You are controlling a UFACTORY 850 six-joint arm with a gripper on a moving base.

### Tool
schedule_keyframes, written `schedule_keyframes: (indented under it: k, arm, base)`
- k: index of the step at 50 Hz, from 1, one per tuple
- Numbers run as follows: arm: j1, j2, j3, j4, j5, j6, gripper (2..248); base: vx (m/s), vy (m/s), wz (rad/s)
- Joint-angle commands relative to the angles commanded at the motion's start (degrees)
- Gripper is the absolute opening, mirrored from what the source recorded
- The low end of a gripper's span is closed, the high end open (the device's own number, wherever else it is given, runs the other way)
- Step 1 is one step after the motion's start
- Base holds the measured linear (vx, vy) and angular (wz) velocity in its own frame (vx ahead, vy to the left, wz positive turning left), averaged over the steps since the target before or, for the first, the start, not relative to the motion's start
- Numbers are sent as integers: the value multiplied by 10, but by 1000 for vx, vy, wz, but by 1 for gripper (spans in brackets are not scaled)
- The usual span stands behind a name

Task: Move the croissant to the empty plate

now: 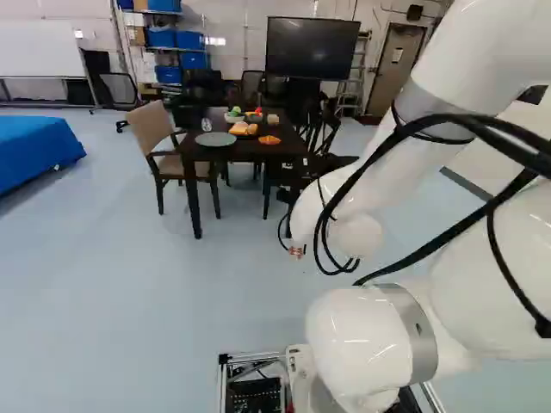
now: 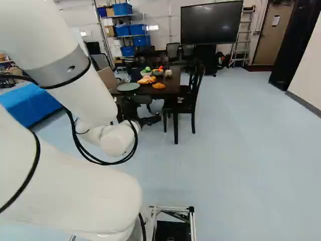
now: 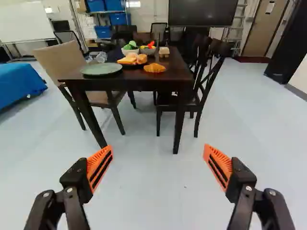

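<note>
Wrist view: black two-fingered gripper with orange pads stands wide open, short of a dark brown wooden table. Orange-gold curved croissant lies on the tabletop near its close edge, apart from the round pale-green plate. Just beyond, bread-like pieces; behind them, a round white bowl. Farthest noted: wide black screen.
</note>
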Motion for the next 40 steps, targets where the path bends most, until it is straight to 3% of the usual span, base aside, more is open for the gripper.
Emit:
schedule_keyframes:
  k: [40]
  arm:
    - [0,0,0,0,0,0,247]
  base:
    - [208,4,-22]
